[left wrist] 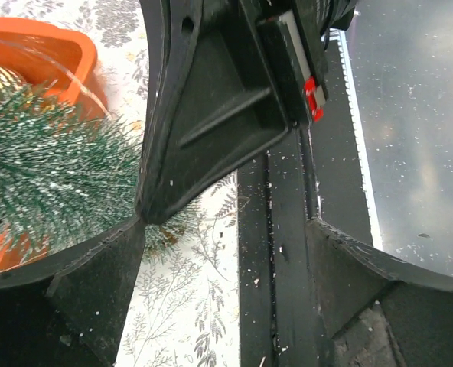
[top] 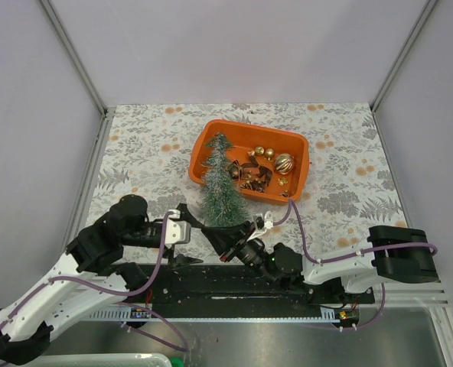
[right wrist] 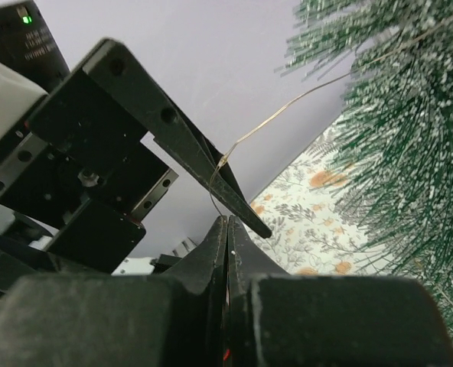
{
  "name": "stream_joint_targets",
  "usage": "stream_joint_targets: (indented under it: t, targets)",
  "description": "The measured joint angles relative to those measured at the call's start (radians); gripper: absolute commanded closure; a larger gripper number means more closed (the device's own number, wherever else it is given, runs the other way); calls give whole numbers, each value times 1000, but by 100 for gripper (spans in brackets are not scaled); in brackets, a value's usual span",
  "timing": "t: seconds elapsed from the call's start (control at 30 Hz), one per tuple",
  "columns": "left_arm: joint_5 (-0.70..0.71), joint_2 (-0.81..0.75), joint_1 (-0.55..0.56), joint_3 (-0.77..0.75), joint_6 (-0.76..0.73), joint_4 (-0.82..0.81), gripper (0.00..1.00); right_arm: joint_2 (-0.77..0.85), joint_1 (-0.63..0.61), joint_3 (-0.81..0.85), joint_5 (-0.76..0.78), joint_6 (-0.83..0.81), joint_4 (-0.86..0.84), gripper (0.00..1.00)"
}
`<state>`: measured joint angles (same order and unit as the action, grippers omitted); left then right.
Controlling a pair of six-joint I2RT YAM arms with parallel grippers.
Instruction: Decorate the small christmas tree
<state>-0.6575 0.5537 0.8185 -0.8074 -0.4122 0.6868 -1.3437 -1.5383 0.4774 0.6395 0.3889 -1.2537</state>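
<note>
The small christmas tree point(top: 220, 187), frosted blue-green, has its tip over the orange tray point(top: 211, 136) and its base near my grippers. It fills the right of the right wrist view point(right wrist: 410, 153) and the left of the left wrist view point(left wrist: 50, 168). My right gripper point(top: 215, 233) is shut on a thin gold wire point(right wrist: 288, 107) that runs from its fingertips point(right wrist: 226, 225) up to the tree's branches. My left gripper point(top: 198, 238) is open and empty, just beside the tree's base; its fingers point(left wrist: 96, 283) stand wide apart around the right gripper's tip.
The orange tray holds a large gold bauble point(top: 284, 163), small gold baubles point(top: 261, 153) and dark red ornaments point(top: 251, 177). The black base rail point(top: 234, 279) runs along the near table edge. Grey walls close off the left, back and right.
</note>
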Motion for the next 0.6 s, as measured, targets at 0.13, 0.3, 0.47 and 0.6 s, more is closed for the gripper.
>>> stream_joint_targets:
  t: [0.13, 0.3, 0.47, 0.6]
  targets:
    - [-34, 47, 0, 0, -3, -1, 10, -32, 0, 0, 1, -23, -10, 100]
    - [-47, 77, 0, 0, 4, -20, 14, -32, 0, 3, 2, -51, -25, 100]
    - [-42, 95, 0, 0, 33, -63, 49, -32, 0, 11, -6, -61, -37, 100]
    - [-15, 103, -6, 1, 48, -101, 73, -32, -6, 11, -26, -64, -37, 100]
